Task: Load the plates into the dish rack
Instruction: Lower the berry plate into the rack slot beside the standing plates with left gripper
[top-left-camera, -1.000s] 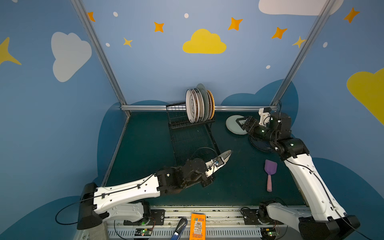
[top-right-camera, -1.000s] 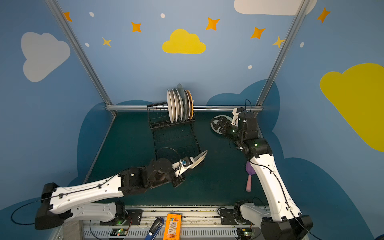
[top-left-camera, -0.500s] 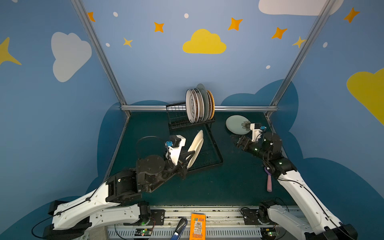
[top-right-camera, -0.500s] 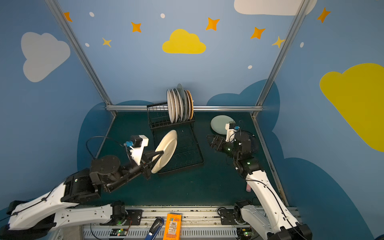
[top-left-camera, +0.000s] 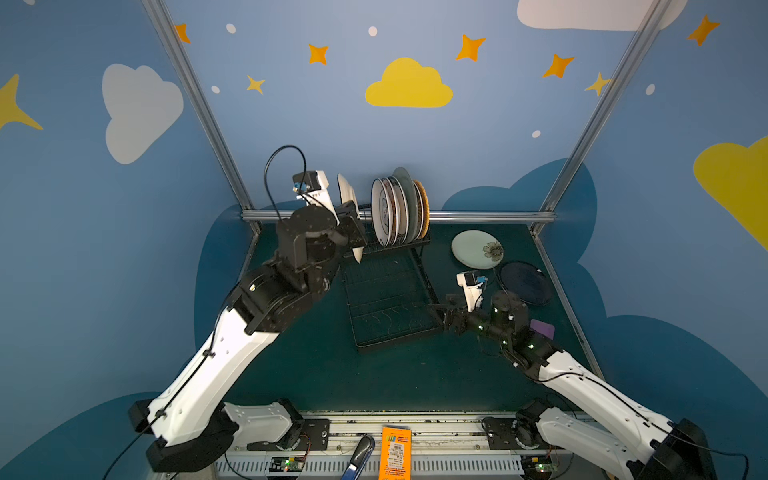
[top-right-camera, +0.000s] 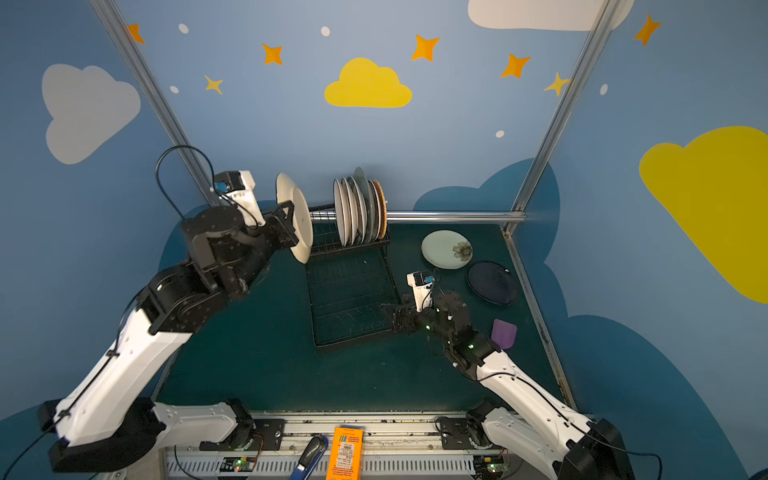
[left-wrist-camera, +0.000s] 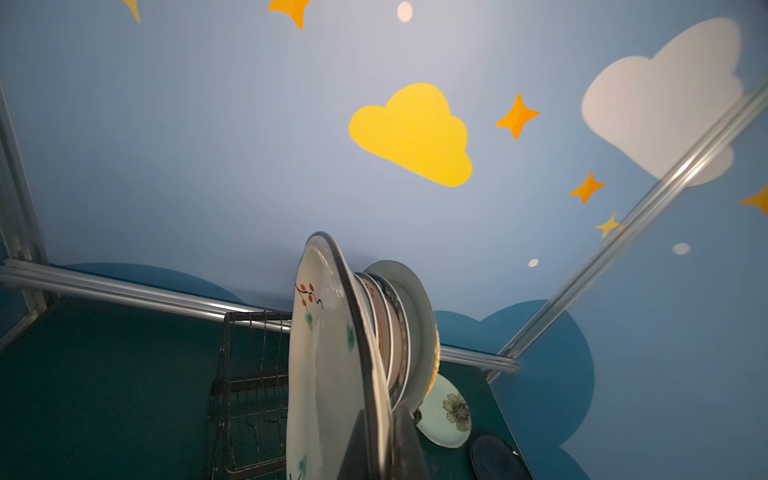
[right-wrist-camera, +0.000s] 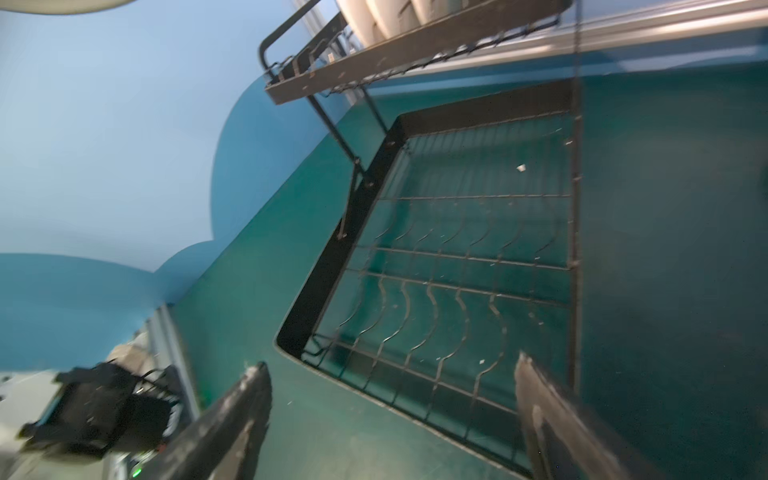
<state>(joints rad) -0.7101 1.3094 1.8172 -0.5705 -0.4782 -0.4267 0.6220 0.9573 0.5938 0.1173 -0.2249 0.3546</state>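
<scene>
**Top views:** the left gripper (top-left-camera: 352, 222) (top-right-camera: 287, 224) is clamped tight on the rim of a cream plate (top-left-camera: 345, 192) (top-right-camera: 300, 210). The plate is round & glossy, held on edge and near upright, at the left end of the dish rack (top-left-camera: 386, 307) (top-right-camera: 349, 301). Its lower rim is at the raised basket's left end; can't tell if it touches wire.

The rack is black wire w/ a slotted basket at the back & a flat rectangular tray w/ wavy wires in front. Several racked plates (top-left-camera: 392, 212) (top-right-camera: 357, 212) stand on edge, packed close, in the basket's right half. They are white ones, a taller grey-green one & an orange woven-look one at far right. A gap separates them from the cream plate.

On the dark green mat (top-left-camera: 316, 374) (top-right-camera: 270, 353), right of the rack, a pale green floral plate (top-left-camera: 473, 249) (top-right-camera: 442, 249) lies flat. A navy plate (top-left-camera: 525, 282) (top-right-camera: 492, 282) lies just beside it. The right gripper (top-left-camera: 438, 318) (top-right-camera: 395, 320) is low by the tray's near right side, jaws spread wide, empty. A purple spatula blade (top-left-camera: 542, 330) (top-right-camera: 504, 332) shows beside that arm.

**Left wrist:** the cream plate (left-wrist-camera: 328, 374) has a shiny glaze, a thin dark rim & a painted red-berry & green-leaf sprig. Dark fingers (left-wrist-camera: 405, 440) pinch its edge. The racked plates (left-wrist-camera: 401, 324) are right behind it. The floral plate (left-wrist-camera: 449, 415) & navy plate (left-wrist-camera: 494, 457) lie flat beyond.

**Right wrist:** blurred. Two dark, scuffed fingers (right-wrist-camera: 241, 415) stand far apart w/ nothing held. The tray's corner (right-wrist-camera: 436, 291) shows between them.
</scene>
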